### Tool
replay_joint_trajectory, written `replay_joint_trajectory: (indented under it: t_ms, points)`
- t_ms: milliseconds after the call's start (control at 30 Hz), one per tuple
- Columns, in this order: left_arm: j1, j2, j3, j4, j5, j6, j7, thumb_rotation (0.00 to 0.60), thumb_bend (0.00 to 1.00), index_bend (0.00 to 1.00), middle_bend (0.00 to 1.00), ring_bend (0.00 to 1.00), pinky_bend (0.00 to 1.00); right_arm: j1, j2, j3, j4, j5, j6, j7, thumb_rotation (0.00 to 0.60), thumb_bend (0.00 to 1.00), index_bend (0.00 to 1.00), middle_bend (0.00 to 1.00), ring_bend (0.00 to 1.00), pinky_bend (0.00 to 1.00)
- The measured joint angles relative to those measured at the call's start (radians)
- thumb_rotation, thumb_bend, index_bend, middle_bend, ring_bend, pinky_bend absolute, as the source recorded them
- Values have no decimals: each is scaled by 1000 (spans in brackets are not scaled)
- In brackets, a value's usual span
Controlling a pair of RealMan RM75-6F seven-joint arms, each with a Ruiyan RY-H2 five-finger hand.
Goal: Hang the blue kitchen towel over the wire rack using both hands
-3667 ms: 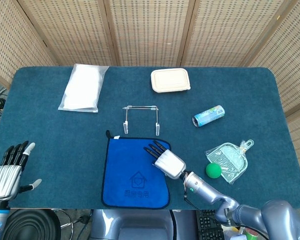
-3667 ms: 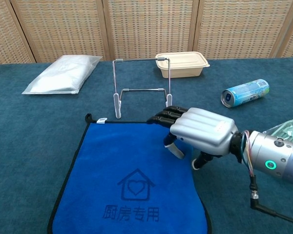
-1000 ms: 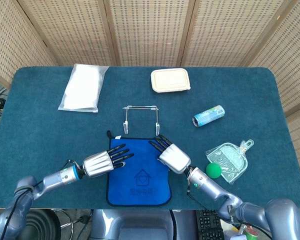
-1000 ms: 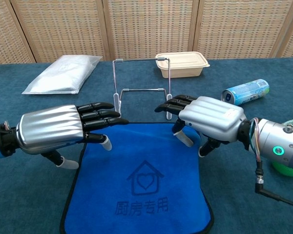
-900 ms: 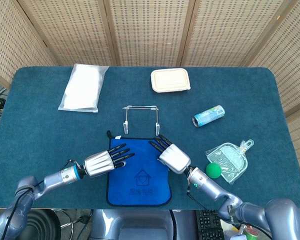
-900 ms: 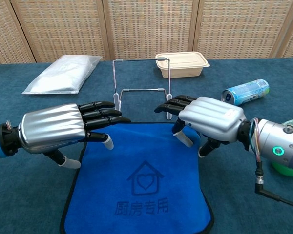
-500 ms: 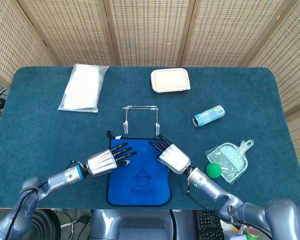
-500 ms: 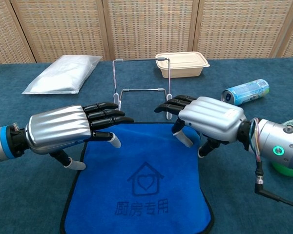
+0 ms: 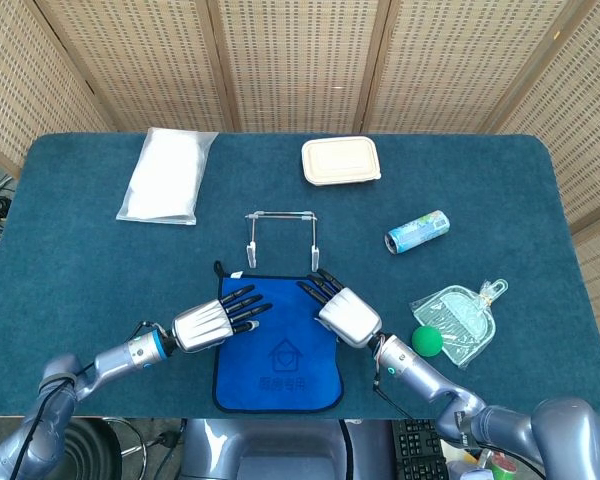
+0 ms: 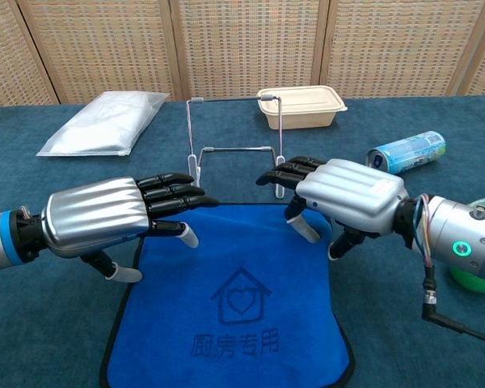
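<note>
the flat blue cloth kitchen towel lies just before the thin wire rack. the left hand has come beside the right hand; the right grips the towel's far right corner, the left hovers over the far left one, fingers spread, nothing gripped yet.

Only the upright wire rack stands just beyond the blue towel.

A tabletop covered in dark teal cloth carries everything. On it lie a blue towel at the near edge, a wire rack just behind it, a white bag, a beige lidded container, a can on its side, a clear dustpan and a green ball.
</note>
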Motion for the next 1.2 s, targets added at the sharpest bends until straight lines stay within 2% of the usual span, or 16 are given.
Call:
replay_joint_trajectory:
  t_ms: [233,400,600,1200]
  points:
    - [-5,-17,0,3,-11,-12,-9,600,49,311,0,0,0,-4,6,-3,-10,-1,2,-5,600,414,723,90,0,0]
    - [-13,-23,2,6,-15,-12,-12,600,187,353,0,0,0,-5,10,-3,-16,0,3,-9,600,414,723,90,0,0]
    - [-23,-23,8,7,-14,-9,-11,600,293,378,0,0,0,-4,13,-1,-22,0,2,-15,600,414,723,90,0,0]
    - [-29,-30,11,-1,-27,-20,-19,600,364,446,0,0,0,-5,22,2,-40,4,-3,-34,600,440,723,94,0,0]
